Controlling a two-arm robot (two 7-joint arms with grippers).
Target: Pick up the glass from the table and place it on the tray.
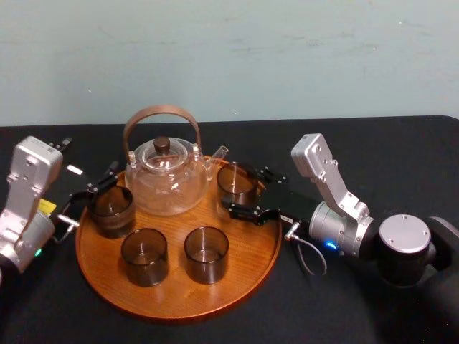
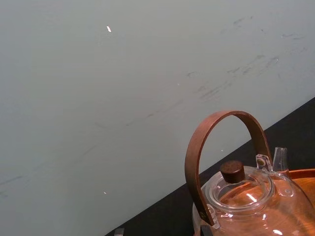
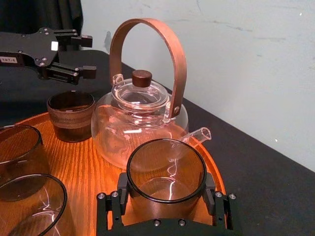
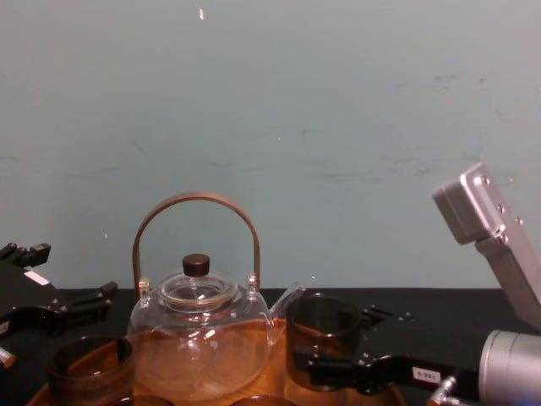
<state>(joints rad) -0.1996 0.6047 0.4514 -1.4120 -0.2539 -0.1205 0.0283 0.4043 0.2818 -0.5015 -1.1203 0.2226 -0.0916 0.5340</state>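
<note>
Glass [image 3: 166, 169]: it is seen standing on the tray [image 1: 179, 295], at the right rear, just beside the spout of the teapot [image 1: 163, 179].
Right gripper [image 1: 240, 190]: it is closed on the two sides of the glass.
Left gripper [image 3: 87, 55]: its jaws are spread wide, near the left glass [image 1: 111, 210].

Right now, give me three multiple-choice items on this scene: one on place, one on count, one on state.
1. Where is the right gripper? A around a glass beside the teapot; B gripping the teapot's handle; C parked far right.
2. Glasses on the tray? A two; B four; C six.
3. Left gripper? A shut on a glass; B shut on the handle; C open.
A: the right wrist view shows the glass within it. B: the head view shows four. C: its fingers stand apart, empty.
</note>
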